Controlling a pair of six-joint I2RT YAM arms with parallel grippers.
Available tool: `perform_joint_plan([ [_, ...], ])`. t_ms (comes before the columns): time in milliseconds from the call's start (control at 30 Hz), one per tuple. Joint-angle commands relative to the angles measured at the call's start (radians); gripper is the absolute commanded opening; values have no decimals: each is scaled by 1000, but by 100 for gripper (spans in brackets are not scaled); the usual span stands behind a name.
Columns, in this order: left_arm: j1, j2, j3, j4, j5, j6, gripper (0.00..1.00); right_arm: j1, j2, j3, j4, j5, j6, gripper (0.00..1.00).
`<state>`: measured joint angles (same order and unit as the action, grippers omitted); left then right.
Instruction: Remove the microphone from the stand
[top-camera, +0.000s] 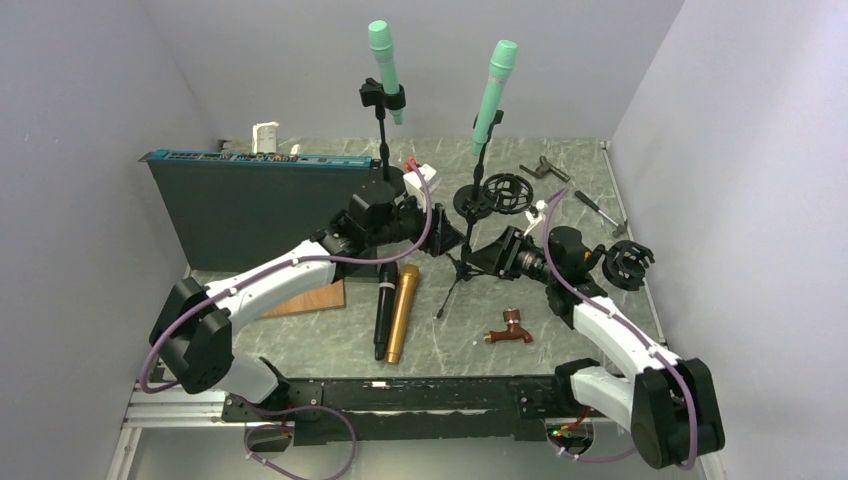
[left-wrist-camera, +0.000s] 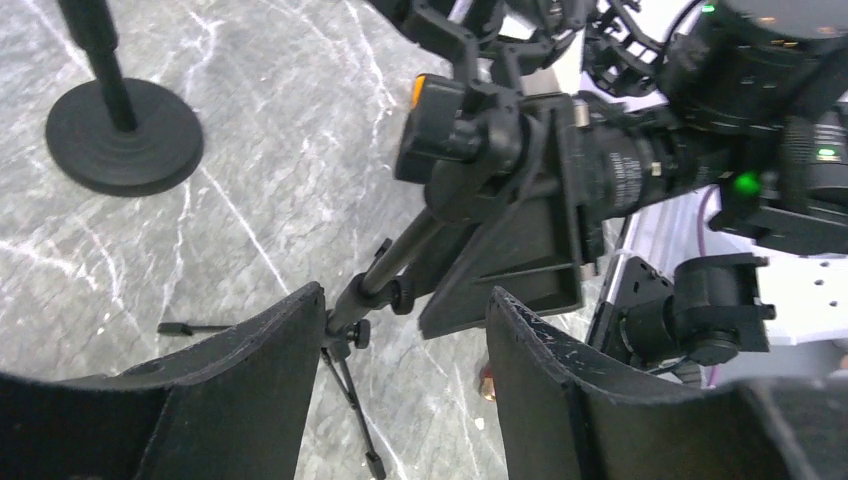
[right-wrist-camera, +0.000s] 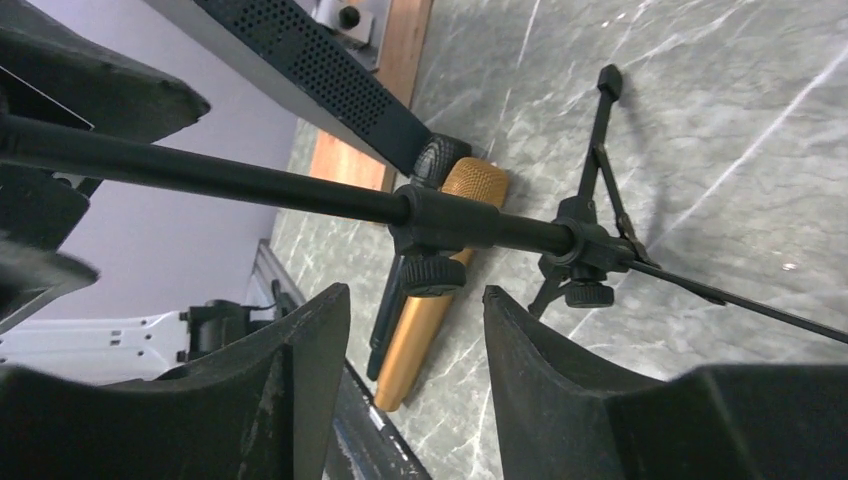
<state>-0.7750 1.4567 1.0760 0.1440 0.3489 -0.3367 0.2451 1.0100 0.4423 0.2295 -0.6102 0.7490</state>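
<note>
Two green microphones remain clipped upright at the far side of the marble-patterned table (top-camera: 440, 345): the left green microphone (top-camera: 383, 55) on the left stand (top-camera: 381, 130), and the right green microphone (top-camera: 493, 88), leaning slightly right, on the right stand (top-camera: 480, 165). Both stands rise from round black bases.

At mid-table, the left gripper (top-camera: 450, 241) (left-wrist-camera: 405, 300) and the right gripper (top-camera: 487, 255) (right-wrist-camera: 415, 295) face each other across a small tripod stand (top-camera: 458, 272) (left-wrist-camera: 385, 272) (right-wrist-camera: 480, 228). Both sets of jaws are spread apart and hold nothing. In the left wrist view the tripod's pole rises out of the gap between that gripper's fingers (left-wrist-camera: 255, 370), close to the left one. In the right wrist view the pole crosses just beyond the tips of that gripper's fingers (right-wrist-camera: 545, 360). No microphone can be made out on it.

A black microphone (top-camera: 384, 312) and a gold microphone (top-camera: 402, 312) (right-wrist-camera: 440, 300) lie side by side, touching, on the table near the arms' bases. A brown tap (top-camera: 510, 328) sits to their right. A dark rack unit (top-camera: 240, 200) stands on edge at the far left, with a wooden board (top-camera: 312, 300) lying nearer. Two black shock mounts are to the right, the far shock mount (top-camera: 510, 192) held up on the tripod's pole and the near shock mount (top-camera: 628, 265) beside the right arm.
</note>
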Motion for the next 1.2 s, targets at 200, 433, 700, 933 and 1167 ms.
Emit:
perform_joint_plan([
  [200, 3, -28, 40, 79, 128, 12, 64, -16, 96, -2, 190, -117, -8, 48],
  [433, 4, -16, 91, 27, 173, 45, 64, -20, 156, -24, 284, -157, 2, 37],
  [700, 13, 21, 155, -41, 196, 52, 64, -20, 156, -46, 331, -164, -24, 26],
  [933, 16, 34, 169, -43, 236, 37, 64, -22, 161, -23, 289, -138, -49, 31],
  [1167, 16, 37, 178, -64, 236, 46, 64, -26, 193, 11, 273, -141, -77, 30],
])
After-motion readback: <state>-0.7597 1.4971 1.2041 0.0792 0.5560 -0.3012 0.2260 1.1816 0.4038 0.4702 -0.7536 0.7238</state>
